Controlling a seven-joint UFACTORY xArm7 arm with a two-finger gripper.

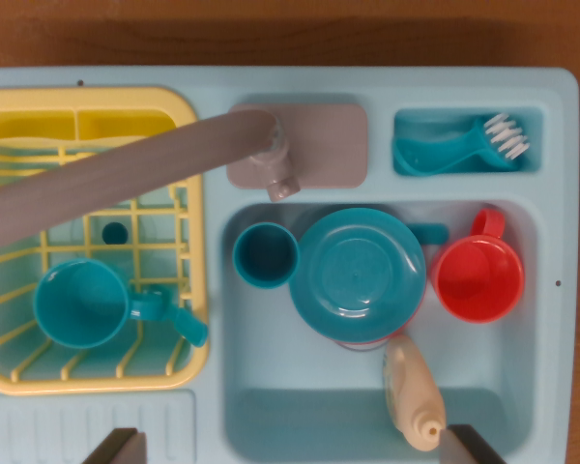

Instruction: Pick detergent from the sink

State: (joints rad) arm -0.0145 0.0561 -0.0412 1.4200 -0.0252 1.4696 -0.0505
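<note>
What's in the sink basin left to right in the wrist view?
Small teal cup → teal plate on a red one → red mug. The detergent lies nearer the bottom edge, below the plates' right side, so I leave it out of the order.

Cups: 3 counted — teal, in rack [77, 304]; teal, in sink [266, 255]; red [478, 276]
Plates: 2 [358, 275]
Detergent: 1 [413, 391]
Brushes: 1 [459, 147]
Racks: 1 [195, 242]
Faucets: 1 [116, 174]

Brown wooden tabletop [290, 34] at the top edge, evenly lit; apparently nothing else.
</note>
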